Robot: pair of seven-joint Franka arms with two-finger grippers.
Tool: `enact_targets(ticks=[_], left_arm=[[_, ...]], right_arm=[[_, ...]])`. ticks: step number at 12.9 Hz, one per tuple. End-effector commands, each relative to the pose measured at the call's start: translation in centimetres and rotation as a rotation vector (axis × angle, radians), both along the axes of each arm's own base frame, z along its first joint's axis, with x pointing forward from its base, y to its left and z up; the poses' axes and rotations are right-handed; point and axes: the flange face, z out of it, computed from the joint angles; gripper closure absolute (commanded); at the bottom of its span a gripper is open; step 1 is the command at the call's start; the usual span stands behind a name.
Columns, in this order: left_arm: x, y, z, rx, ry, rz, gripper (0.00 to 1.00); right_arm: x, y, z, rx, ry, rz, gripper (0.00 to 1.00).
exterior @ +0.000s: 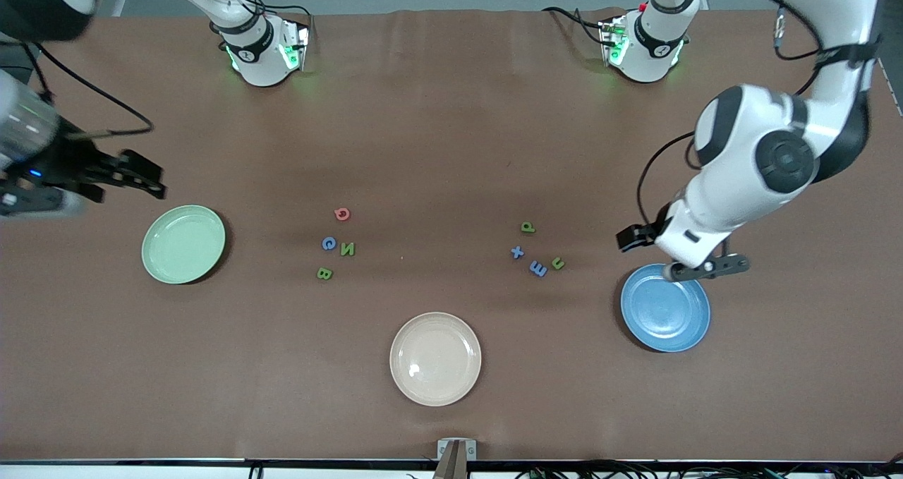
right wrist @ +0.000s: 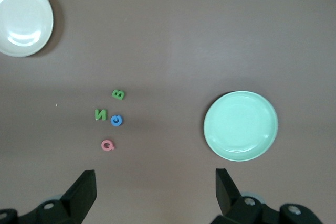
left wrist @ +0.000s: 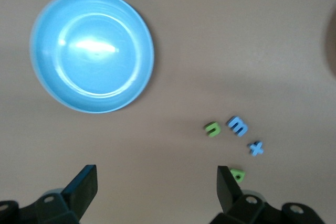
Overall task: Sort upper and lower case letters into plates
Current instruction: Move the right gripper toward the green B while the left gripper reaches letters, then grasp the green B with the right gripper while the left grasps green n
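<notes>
Plates sit at opposite ends of the table: the mint green plate point(exterior: 183, 244) toward the right arm's end, the blue plate point(exterior: 665, 308) toward the left arm's end. Between them lie two letter clusters, capitals Q point(exterior: 342, 214), C point(exterior: 329, 243), N point(exterior: 347, 249), B point(exterior: 324, 274) nearer the green plate, and lowercase p point(exterior: 528, 227), x point(exterior: 517, 252), m point(exterior: 538, 269), n point(exterior: 558, 263) nearer the blue. A cream plate point(exterior: 435, 358) lies nearest the front camera. The left gripper point(exterior: 709, 267) hangs wide open and empty over bare table beside the blue plate; the right gripper point(exterior: 137, 176) is likewise spread and empty, above bare table by the green plate.

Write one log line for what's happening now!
left gripper open near blue plate | right gripper open near green plate | letters unsorted
</notes>
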Motion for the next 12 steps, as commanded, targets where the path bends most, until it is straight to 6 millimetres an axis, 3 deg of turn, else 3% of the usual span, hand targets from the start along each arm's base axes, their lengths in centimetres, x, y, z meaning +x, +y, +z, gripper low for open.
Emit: enact_targets(ticks=[1, 4, 6, 7, 9, 12], left_arm=[[-0.2, -2.8, -4.3, 0.024, -0.022, 0.081, 0.00], [-0.2, -5.3, -9.8, 0.038, -0.024, 0.225, 0.01], [-1.0, -8.0, -12.8, 0.027, -0.016, 0.280, 0.07], [-1.1, -8.4, -14.1, 0.025, -0.008, 0.323, 0.11], [-1.3, -8.8, -16.1, 0.027, 0.001, 0.362, 0.14], [-1.9, -9.4, -18.7, 0.081, -0.009, 0.360, 0.18]], right_arm=[[1.6, 3.2, -4.3, 0.007, 0.062, 0.037, 0.00], [3.0, 9.3, -13.1, -0.055, 0.147, 0.142, 0.01], [3.7, 11.1, -17.3, -0.061, 0.141, 0.120, 0.00], [3.6, 12.1, -19.8, -0.060, 0.133, 0.096, 0.00], [3.1, 11.8, -25.8, -0.041, 0.072, 0.057, 0.00], [2.4, 10.9, -30.8, -0.020, 0.006, 0.026, 0.00]])
